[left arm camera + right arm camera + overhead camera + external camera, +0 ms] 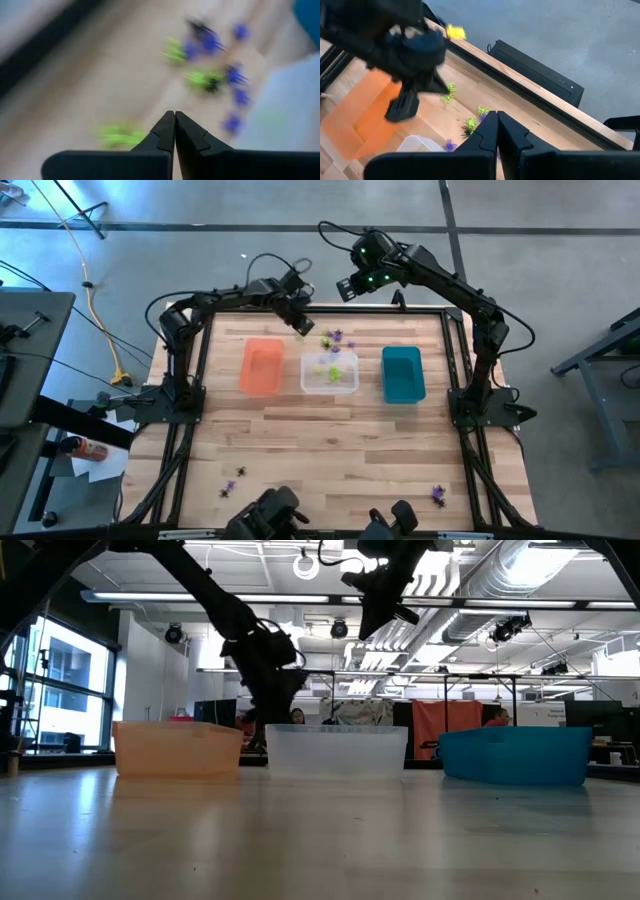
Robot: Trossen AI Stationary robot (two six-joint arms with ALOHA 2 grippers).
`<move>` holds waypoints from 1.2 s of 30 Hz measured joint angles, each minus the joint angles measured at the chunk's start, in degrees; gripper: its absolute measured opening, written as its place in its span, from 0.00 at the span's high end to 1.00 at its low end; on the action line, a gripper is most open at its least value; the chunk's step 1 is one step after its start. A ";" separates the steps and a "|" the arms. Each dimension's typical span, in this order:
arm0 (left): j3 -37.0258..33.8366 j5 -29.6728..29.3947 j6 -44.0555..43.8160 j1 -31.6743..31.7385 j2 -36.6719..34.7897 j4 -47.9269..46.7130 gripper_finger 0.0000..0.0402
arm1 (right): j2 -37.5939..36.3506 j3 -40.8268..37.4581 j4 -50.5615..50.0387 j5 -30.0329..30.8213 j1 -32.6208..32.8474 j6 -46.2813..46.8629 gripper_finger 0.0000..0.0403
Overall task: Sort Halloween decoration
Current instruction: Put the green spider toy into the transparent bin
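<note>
Several tiny lime green, purple and black spidery trinkets (335, 340) lie on the wood just behind the clear bin (330, 373). They also show in the left wrist view (210, 80) and in the right wrist view (470, 121). A few lie inside the clear bin (332, 370). One green trinket (449, 92) lies apart, close to my left gripper. My left gripper (300, 328) is shut and empty, low over the far part of the table between the orange bin (262, 367) and the clear bin. My right gripper (350, 285) is shut and empty, high over the table's far edge.
A teal bin (403, 373) stands right of the clear bin. Stray trinkets lie near the front edge at the left (232, 485) and at the right (438, 495). A black frame (420, 310) runs along the table's far edge. The wood in front of the bins is otherwise bare.
</note>
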 joint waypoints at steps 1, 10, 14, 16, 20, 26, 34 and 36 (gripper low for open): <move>0.02 -1.33 0.63 0.49 -0.29 -0.01 1.00 | 0.00 0.00 0.04 0.00 0.00 -0.02 1.00; -0.02 2.25 2.98 3.17 2.38 -1.19 1.00 | 0.00 0.00 0.08 -0.01 0.00 -0.08 1.00; -0.02 3.10 3.01 3.14 3.14 -0.52 1.00 | 0.00 0.00 0.04 0.00 0.00 -0.08 1.00; -0.02 1.36 3.18 3.10 3.53 -1.01 1.00 | 0.00 0.00 0.04 0.00 0.00 -0.08 1.00; 0.00 0.04 4.58 3.15 3.78 -2.09 1.00 | 0.00 0.00 0.02 0.00 0.00 -0.08 1.00; -0.02 0.08 5.51 3.15 3.91 -2.52 1.00 | 0.00 0.00 0.02 -0.01 0.00 -0.06 1.00; 0.00 0.32 5.62 3.13 5.66 -3.54 1.00 | 0.00 0.00 0.00 0.00 0.00 0.07 1.00; -0.01 0.22 5.60 3.02 6.49 -3.80 1.00 | 0.00 0.00 0.01 -0.02 0.00 0.09 1.00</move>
